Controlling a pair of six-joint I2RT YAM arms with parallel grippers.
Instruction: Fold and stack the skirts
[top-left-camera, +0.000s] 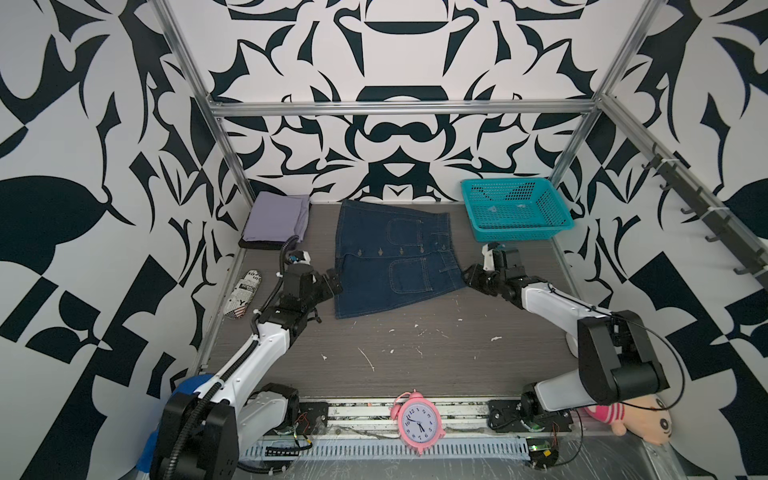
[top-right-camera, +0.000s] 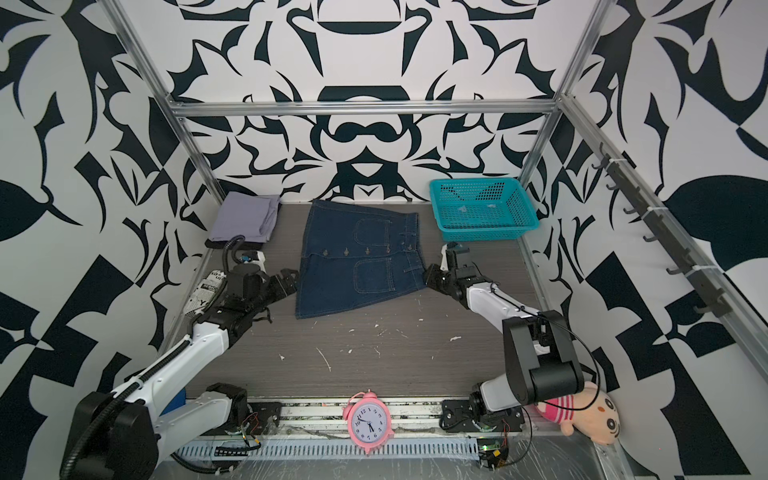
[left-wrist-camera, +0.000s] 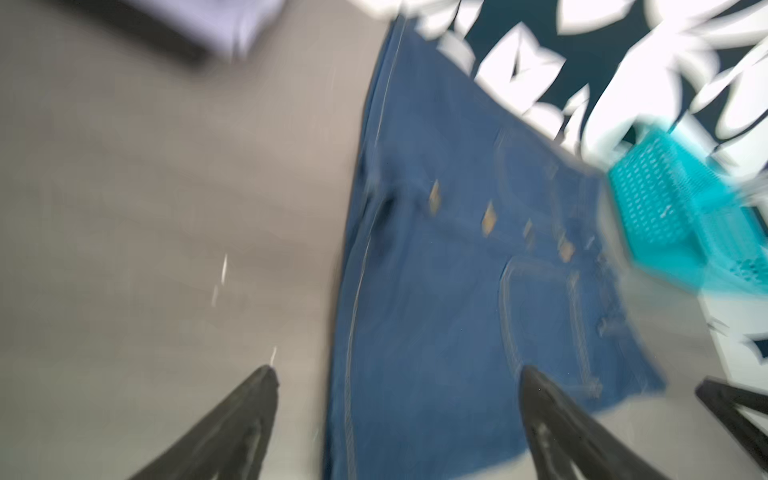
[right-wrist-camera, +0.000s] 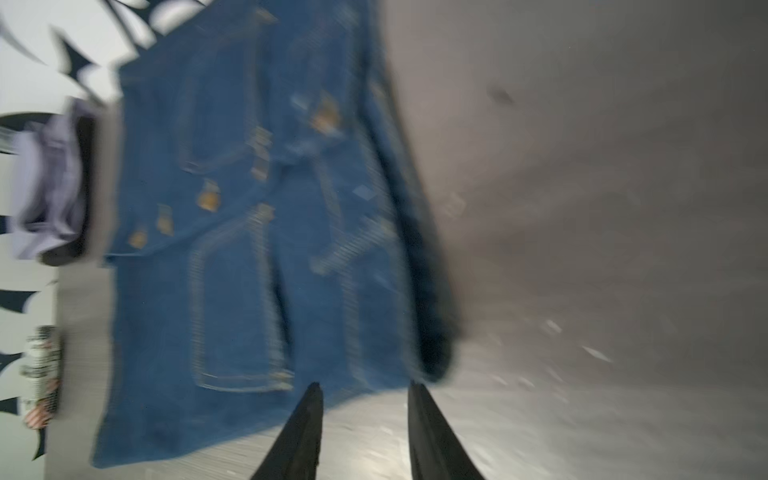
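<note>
The dark blue denim skirt (top-left-camera: 395, 262) (top-right-camera: 357, 257) lies flat at the back middle of the table, buttons and pockets facing up. My left gripper (top-left-camera: 332, 282) (left-wrist-camera: 397, 374) is at its left edge, open wide; one finger is over the table, the other over the denim (left-wrist-camera: 436, 311), gripping nothing. My right gripper (top-left-camera: 471, 278) (right-wrist-camera: 365, 388) is at the skirt's right edge, open, with bare table between its fingers and the denim (right-wrist-camera: 249, 249) just ahead. The lavender-grey skirt (top-left-camera: 276, 220) (top-right-camera: 245, 218) lies folded on the black skirt (top-left-camera: 259, 245) at the back left.
A teal mesh basket (top-left-camera: 515, 210) stands at the back right. A printed can (top-left-camera: 243, 293) lies by the left wall. A pink alarm clock (top-left-camera: 417, 422) and a plush toy (top-left-camera: 640, 422) sit at the front. A hook rail (top-left-camera: 706, 216) runs along the right wall.
</note>
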